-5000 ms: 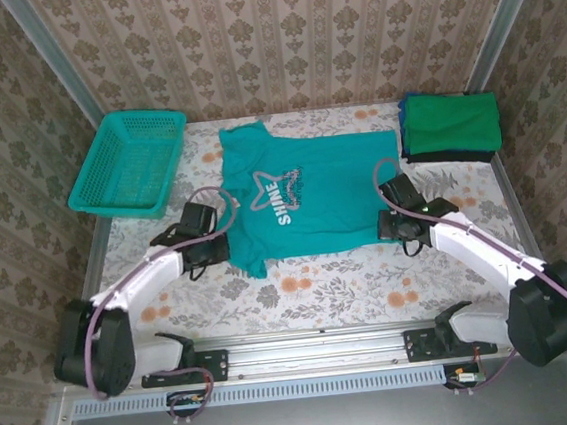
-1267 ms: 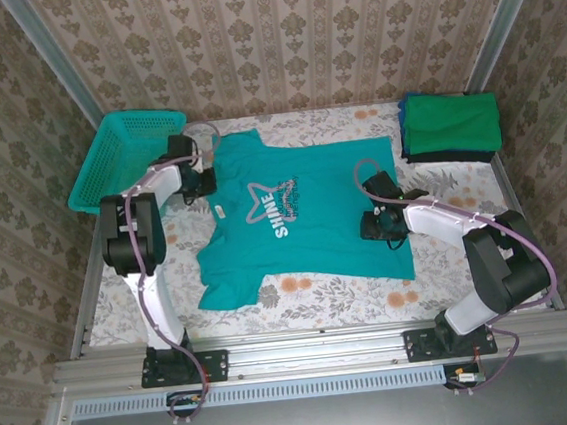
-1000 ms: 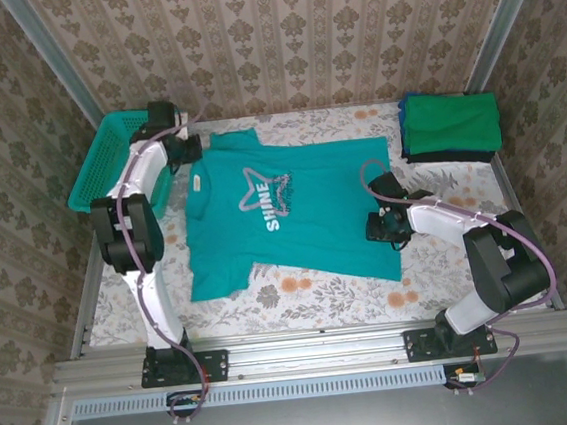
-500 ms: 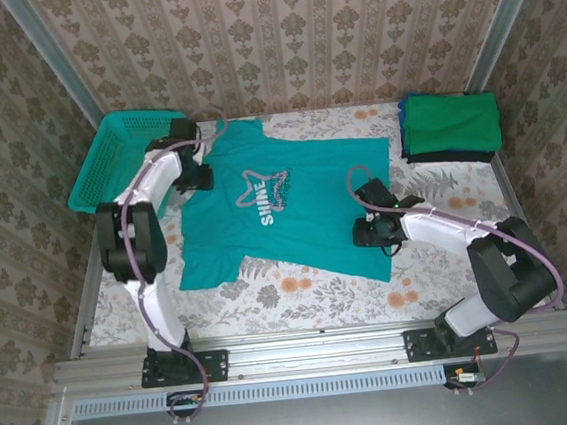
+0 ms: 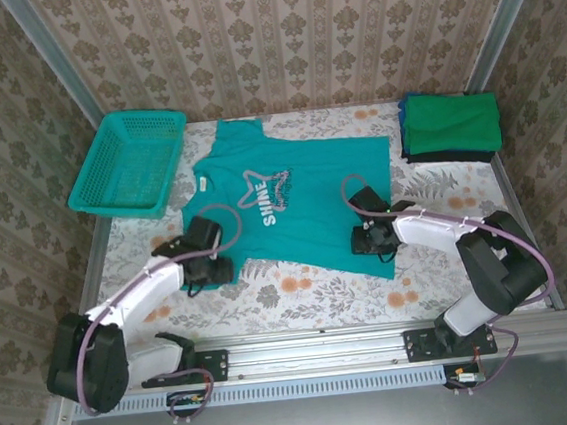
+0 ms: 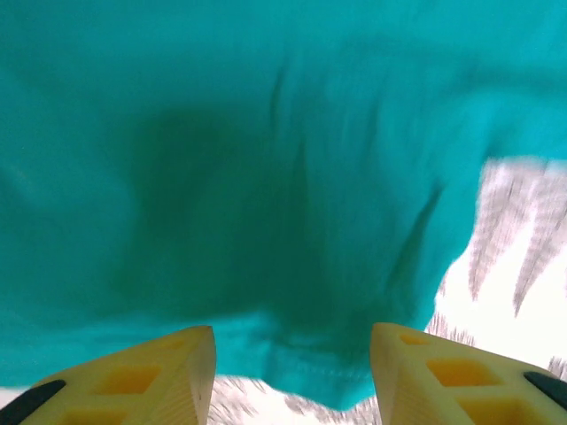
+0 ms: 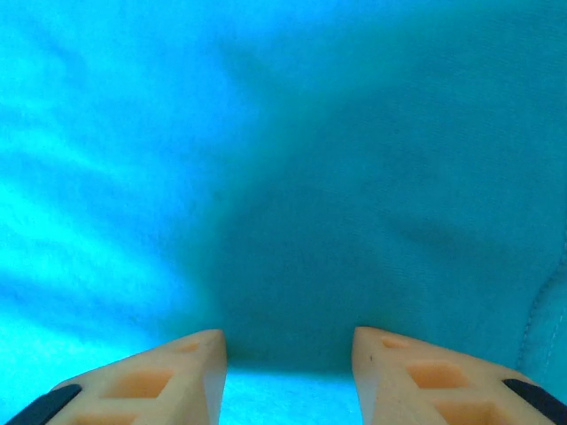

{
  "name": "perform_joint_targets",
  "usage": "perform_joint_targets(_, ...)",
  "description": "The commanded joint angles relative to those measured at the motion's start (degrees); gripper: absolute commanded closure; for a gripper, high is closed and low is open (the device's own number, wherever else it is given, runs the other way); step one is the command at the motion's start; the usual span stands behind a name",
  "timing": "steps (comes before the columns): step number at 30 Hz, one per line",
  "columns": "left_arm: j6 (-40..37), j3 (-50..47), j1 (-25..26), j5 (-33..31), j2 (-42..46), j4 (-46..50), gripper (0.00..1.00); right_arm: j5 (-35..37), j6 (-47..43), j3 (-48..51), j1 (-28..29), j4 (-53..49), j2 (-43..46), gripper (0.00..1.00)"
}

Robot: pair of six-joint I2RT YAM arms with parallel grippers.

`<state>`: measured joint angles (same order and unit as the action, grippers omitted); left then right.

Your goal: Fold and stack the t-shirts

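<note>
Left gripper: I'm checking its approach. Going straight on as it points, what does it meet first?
The teal t-shirt: its hem lies just ahead of the left gripper, whose jaws stand open. How near it is, the blurred view doesn't settle.

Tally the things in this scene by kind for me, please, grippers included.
Spread teal t-shirt: 1
Folded stack of t-shirts: 1
Mesh basket: 1
Grippers, left gripper and right gripper: 2
Total: 5
</note>
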<state>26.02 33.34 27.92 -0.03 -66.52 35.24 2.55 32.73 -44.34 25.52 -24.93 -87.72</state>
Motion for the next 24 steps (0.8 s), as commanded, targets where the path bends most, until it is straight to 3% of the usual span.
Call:
perform_joint_targets(1,10.26,-3.87,2.72,2.04,6.68,-3.69,0.51,0.09,-1.56,-0.80,-3.04,-1.88,0.31,0.55)
perform_joint_targets(5,16.36,-9.76,7.84,1.77,13.37,-3.03,0.54,0.14,-3.50,-2.87,-4.90,-2.99,1.23,0.53)
perform_joint_targets(10,28.84,-14.60,21.42,-1.90,20.60,-2.00,0.57,0.76,-4.23,-4.00,-5.81,-4.23,5.55,0.50)
perform_joint_targets(14,35.04,-15.71,28.97,-6.78,23.37,-1.76,0.57,-0.08,-4.02,-2.51,-5.73,-4.33,10.28,0.50)
perform_joint_targets(17,34.23,-13.17,29.58,-9.28,22.97,1.06,0.56,-0.71,-4.07,0.00,-5.67,-3.45,13.57,0.49)
perform_joint_targets(20,29.19,-4.49,28.73,-15.61,20.99,8.63,0.51,-0.35,-4.02,1.42,-5.78,-2.81,14.90,0.48)
perform_joint_targets(24,19.10,3.50,22.22,-20.62,16.18,11.49,0.43,-1.79,-4.08,1.12,-5.67,-2.63,14.51,0.49)
